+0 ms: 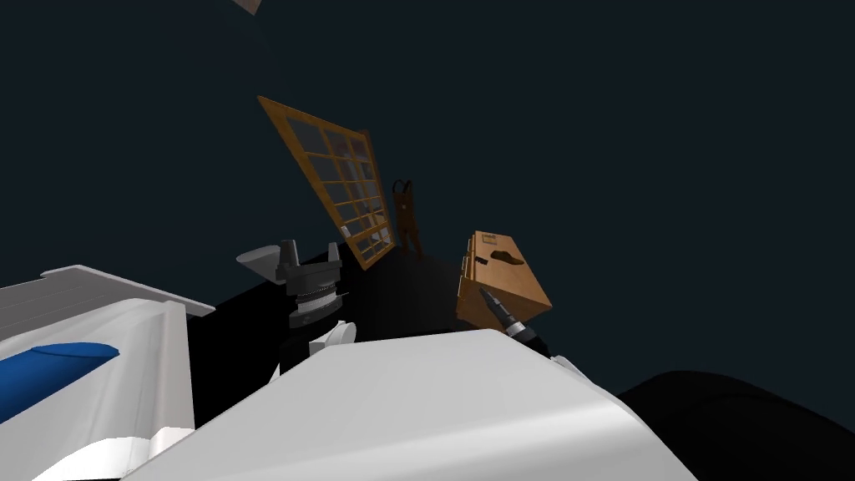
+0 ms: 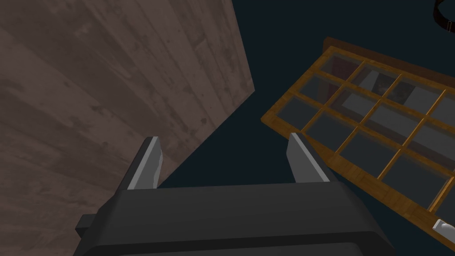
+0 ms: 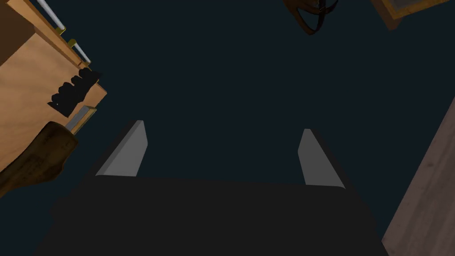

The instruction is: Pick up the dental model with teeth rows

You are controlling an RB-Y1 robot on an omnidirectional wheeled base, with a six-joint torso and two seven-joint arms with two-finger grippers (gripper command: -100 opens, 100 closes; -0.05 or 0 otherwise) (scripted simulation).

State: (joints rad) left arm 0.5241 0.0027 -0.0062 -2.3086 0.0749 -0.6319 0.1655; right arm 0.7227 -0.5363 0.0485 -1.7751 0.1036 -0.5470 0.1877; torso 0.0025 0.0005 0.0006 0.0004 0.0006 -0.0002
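Observation:
A dark, notched shape that looks like the dental model (image 3: pixel 73 91) lies on top of a wooden chest of drawers (image 3: pixel 31 89). It is off to one side of my right gripper (image 3: pixel 222 153) and some way beyond it. That gripper is open and holds nothing. In the head view the same dark shape (image 1: pixel 501 255) sits on the chest (image 1: pixel 501 288), just above my right gripper (image 1: pixel 489 302). My left gripper (image 1: pixel 311 252) is raised further left, and its fingers (image 2: pixel 146 164) stand open and empty.
A wood-framed door (image 1: pixel 338 188) with many panes stands ahead. A brown hanging object (image 1: pixel 407 219) is beside it. White furniture with a blue cushion (image 1: pixel 50 376) is at my left. A dark brown lump (image 3: pixel 33 158) rests on the chest.

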